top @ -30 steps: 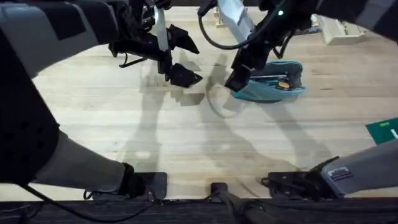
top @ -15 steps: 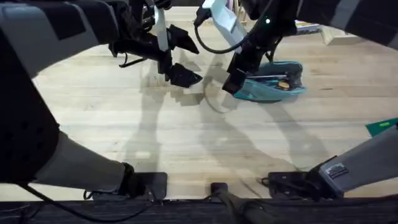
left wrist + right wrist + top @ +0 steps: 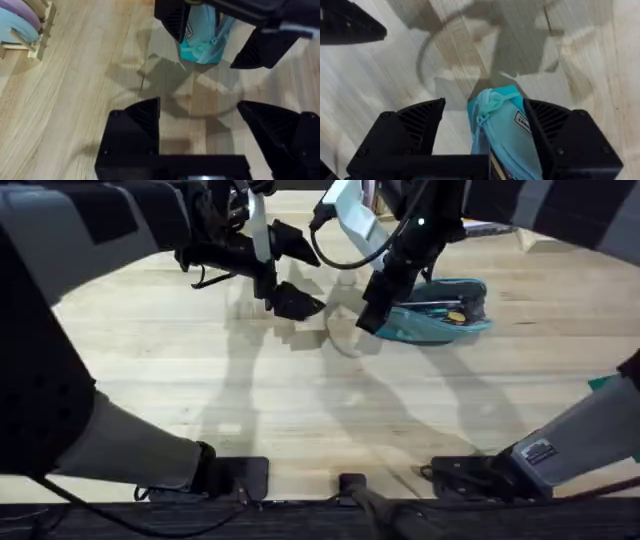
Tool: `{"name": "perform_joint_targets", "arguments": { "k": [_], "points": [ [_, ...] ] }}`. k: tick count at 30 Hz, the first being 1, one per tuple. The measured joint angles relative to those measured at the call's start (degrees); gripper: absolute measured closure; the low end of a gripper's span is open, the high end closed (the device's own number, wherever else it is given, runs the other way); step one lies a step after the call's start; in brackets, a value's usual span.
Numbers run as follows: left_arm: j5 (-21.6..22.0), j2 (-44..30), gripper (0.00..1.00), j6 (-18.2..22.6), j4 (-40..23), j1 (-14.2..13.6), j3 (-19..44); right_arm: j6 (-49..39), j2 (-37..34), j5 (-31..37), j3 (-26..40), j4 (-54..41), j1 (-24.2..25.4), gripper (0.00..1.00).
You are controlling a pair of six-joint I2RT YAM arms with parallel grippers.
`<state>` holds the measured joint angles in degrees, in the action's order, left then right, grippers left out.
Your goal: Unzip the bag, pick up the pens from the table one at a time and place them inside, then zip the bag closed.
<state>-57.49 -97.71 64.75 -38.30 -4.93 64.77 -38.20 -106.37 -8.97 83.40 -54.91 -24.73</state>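
Observation:
The teal bag (image 3: 440, 320) lies at the back right of the table (image 3: 300, 410), its zipper gaping. A dark pen (image 3: 445, 308) with an orange-brown end rests inside it. My right gripper (image 3: 371, 310) hangs open over the bag's left end. In the right wrist view the right gripper (image 3: 485, 105) has one finger on each side of the bag's tip (image 3: 497, 125), clear of the fabric. My left gripper (image 3: 300, 273) hovers open just left of the bag, holding nothing. The left wrist view has the left gripper (image 3: 200, 110) facing the bag (image 3: 202, 35).
A wooden rack (image 3: 30, 30) with pastel items stands off to the side in the left wrist view. Light wooden items (image 3: 545, 228) sit at the back right. A green object (image 3: 600, 385) shows at the right edge. Bare planks stretch across the front.
My right gripper has come down toward the bag's left tip, and the right arm swung with it. The left arm has held still.

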Motion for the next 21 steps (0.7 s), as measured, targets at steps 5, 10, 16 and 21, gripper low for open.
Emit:
{"name": "perform_joint_targets", "arguments": {
  "k": [5,10,16,21],
  "points": [
    [0.0,0.0,0.054,0.0,0.0,0.0,0.0,0.0,0.0,0.0,0.0,0.1,0.0,0.192],
    [0.0,0.0,0.054,0.0,0.0,0.0,0.0,0.0,0.0,0.0,0.0,0.1,0.0,0.335],
    [0.0,0.0,0.054,0.0,0.0,0.0,0.0,-0.3,0.0,0.0,0.0,0.1,0.0,0.59],
    [0.0,0.0,0.054,0.0,0.0,0.0,0.0,-0.4,0.0,0.1,0.0,1.1,0.0,0.954]
  ]
}}
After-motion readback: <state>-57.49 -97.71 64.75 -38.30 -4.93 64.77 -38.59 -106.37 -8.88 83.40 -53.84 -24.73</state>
